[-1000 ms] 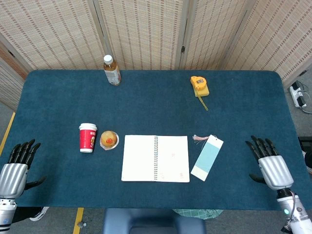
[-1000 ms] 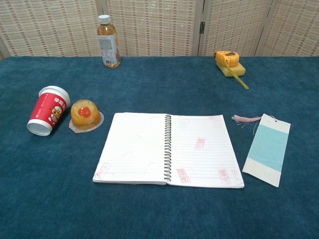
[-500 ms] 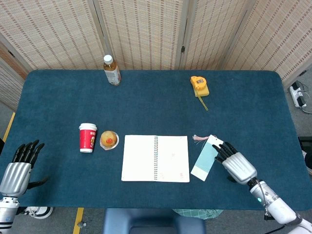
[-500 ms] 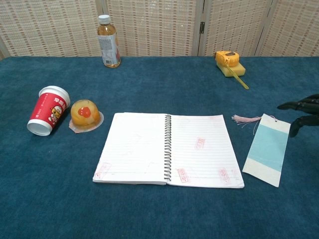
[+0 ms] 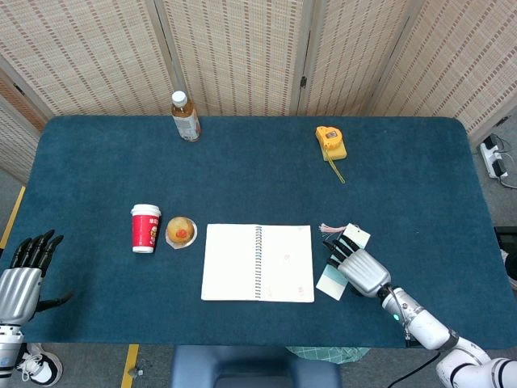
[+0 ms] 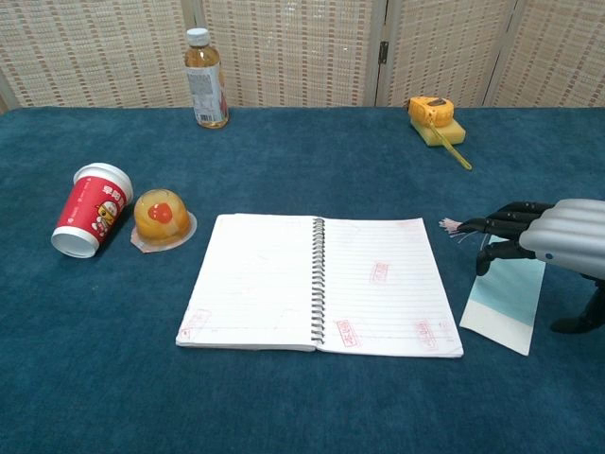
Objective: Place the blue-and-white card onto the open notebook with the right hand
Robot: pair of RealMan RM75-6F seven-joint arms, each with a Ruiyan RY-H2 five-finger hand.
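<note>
The open spiral notebook (image 5: pixel 257 263) (image 6: pixel 317 284) lies flat at the table's front centre. Just right of it rests the blue-and-white card (image 5: pixel 329 282) (image 6: pixel 501 303) with a pink tassel (image 6: pixel 456 226) at its far end. My right hand (image 5: pixel 358 266) (image 6: pixel 553 238) hovers over the card's upper half, fingers spread and pointing toward the notebook, holding nothing; it hides most of the card in the head view. My left hand (image 5: pixel 20 275) stays at the front left edge, fingers apart and empty.
A red paper cup (image 5: pixel 145 228) and a jelly cup (image 5: pixel 181 231) sit left of the notebook. A tea bottle (image 5: pixel 185 116) stands at the back. A yellow tape measure (image 5: pixel 331 141) lies at the back right.
My right hand has swept left from the table's right edge and now covers the card. The left hand drifted slightly left and down. The card and notebook have not moved.
</note>
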